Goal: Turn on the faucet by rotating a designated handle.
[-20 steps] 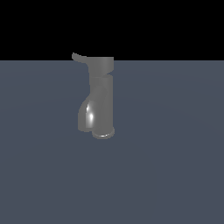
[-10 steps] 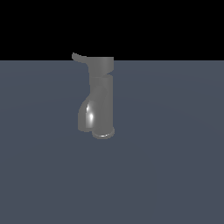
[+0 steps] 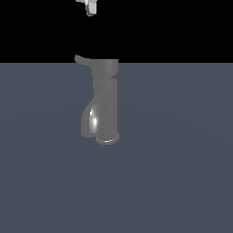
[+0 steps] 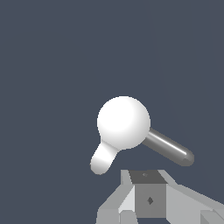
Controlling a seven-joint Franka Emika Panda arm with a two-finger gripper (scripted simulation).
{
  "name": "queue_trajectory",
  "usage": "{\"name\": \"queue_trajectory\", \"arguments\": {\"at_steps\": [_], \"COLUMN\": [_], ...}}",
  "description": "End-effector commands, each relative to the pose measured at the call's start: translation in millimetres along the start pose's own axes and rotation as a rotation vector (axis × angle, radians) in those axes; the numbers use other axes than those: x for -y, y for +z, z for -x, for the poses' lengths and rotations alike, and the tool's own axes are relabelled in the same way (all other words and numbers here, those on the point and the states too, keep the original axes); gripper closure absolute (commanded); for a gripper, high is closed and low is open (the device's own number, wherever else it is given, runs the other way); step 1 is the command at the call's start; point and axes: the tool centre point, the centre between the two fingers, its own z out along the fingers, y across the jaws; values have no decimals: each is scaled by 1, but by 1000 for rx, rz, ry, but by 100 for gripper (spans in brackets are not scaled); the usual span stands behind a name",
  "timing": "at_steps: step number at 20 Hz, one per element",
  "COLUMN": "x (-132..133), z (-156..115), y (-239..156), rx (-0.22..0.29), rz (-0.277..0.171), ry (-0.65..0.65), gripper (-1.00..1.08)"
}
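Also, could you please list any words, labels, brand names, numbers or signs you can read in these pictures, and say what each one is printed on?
None: no readable text in either view.
The faucet and its handle are plain glossy grey metal, unmarked.
The pincer shows only at the exterior view's top edge and bears no lettering. In the wrist view a small dark diamond mark sits on its body, a shape and not a character.
The floor is plain grey-blue.

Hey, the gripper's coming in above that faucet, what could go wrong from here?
The handle is thin and short, projecting from the faucet cap toward the exterior view's left; a slightly off descent by the gripper could miss it. The gripper might also land on the wide cap rather than the lever. From above, in the wrist view, spout and lever both stick out sideways, so it could push the wrong one.
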Motion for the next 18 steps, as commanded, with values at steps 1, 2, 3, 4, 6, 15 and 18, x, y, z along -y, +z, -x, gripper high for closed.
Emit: {"name": "queue_trajectory", "arguments": {"at_steps": [1, 2, 3, 4, 6, 15, 18], "x": [10, 14, 18, 22, 30, 61, 69], "z": [0, -1, -1, -1, -1, 1, 2], "y": [11, 15, 19, 24, 33, 74, 86], "rx": [1, 1, 1, 1, 2, 5, 5], "rz": [4, 5, 7, 8, 11, 24, 27], "ry": [57, 80, 102, 125, 169, 363, 413], "gripper": [108, 108, 108, 108, 108, 108, 108]}}
